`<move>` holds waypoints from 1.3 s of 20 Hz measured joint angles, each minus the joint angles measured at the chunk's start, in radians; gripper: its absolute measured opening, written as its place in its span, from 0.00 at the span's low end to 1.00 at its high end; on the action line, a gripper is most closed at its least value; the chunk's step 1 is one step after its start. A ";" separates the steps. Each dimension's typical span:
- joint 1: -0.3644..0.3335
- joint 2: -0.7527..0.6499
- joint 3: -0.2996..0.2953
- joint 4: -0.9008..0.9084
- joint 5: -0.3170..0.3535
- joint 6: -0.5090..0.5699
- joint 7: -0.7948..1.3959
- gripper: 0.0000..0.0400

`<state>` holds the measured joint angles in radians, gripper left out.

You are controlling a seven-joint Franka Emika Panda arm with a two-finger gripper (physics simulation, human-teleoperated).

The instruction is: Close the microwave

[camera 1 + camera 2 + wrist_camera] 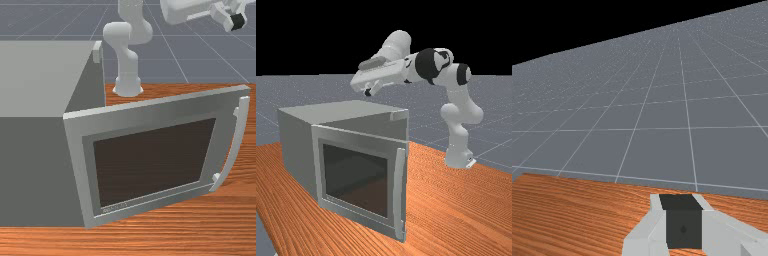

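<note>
Closing prob. not begun: grey boxy metal-look microwave [300, 150] sits on orange-brown wood table [461, 200] w/ its grey dark-windowed door [152, 160] wide open, white-&-grey two-finger gripper [237, 21] above, fingers together & apart from it, full swing left.

The orange-brown wooden table [456, 200] carries the grey microwave [297, 150], its door [356, 177] open, and the arm's white base [458, 158].

Grey box-shaped microwave [298, 145], dark-windowed door [356, 177] ajar, upright on the wooden table [456, 200].
</note>
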<state>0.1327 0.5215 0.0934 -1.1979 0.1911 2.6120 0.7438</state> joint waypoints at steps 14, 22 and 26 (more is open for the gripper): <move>0.017 -0.031 -0.061 -0.221 -0.089 -0.260 0.059 0.00; -0.045 -0.179 -0.081 -0.357 -0.112 -0.556 -0.019 0.00; -0.077 -0.289 -0.093 -0.499 -0.121 -0.586 -0.091 0.10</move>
<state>0.0555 0.2326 0.0005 -1.6969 0.0702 2.0264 0.6532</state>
